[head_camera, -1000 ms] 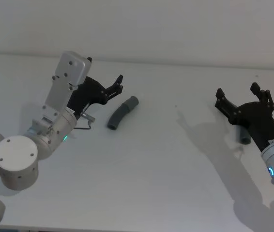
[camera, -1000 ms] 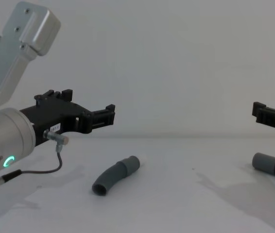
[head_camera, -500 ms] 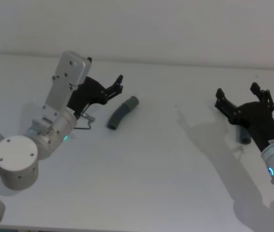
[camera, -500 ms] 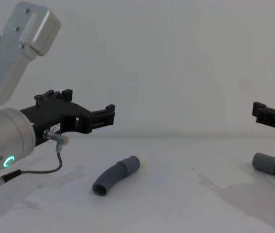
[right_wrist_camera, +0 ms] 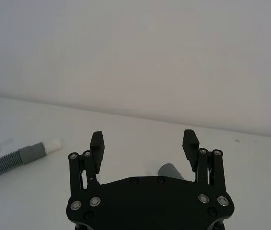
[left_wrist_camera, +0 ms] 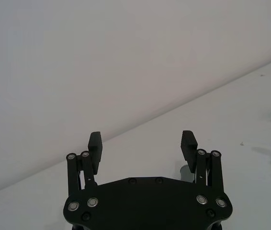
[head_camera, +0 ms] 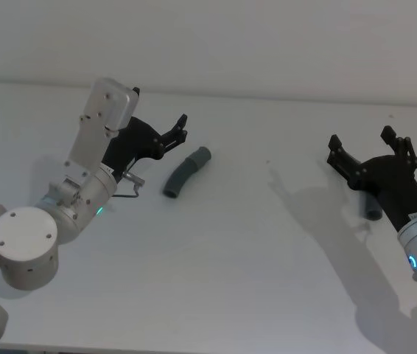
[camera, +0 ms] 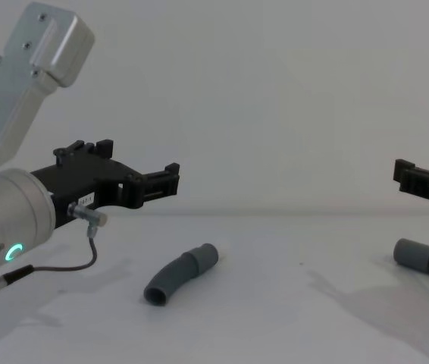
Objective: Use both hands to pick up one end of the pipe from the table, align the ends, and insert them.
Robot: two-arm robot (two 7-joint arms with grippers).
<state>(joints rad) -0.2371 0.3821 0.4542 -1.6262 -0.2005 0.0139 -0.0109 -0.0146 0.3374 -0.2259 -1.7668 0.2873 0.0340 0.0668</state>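
Both grippers are held open, with nothing between the fingers. The left gripper (head_camera: 183, 127) is held up above the table (head_camera: 230, 265), just beside the left pipe piece (head_camera: 182, 174) and pointed over it. Its fingers are spread wide, so that the hose can be taken between them once the gripper is brought down. That piece is lying flat on the table, bent like a banana, with its smooth cuff (head_camera: 202, 155) turned toward the far side and the middle of the table. A small white stub (right_wrist_camera: 54, 143) is seen at that cuff. It is likely the part that is meant to be pushed into the other piece.

The right gripper (head_camera: 361, 138) is held over the right pipe piece (head_camera: 371, 210), far off on the right side of the table. Its fingers are wide apart too. Much of that piece is hidden under the gripper from above, but from the chest view its grey cuff (camera: 405, 251) is seen pointing toward the middle. The two pieces are well apart, and neither is gripped or lifted yet. So the job is judged to be at its very start: each gripper is lined up with its own piece, and a grab has to be made first.
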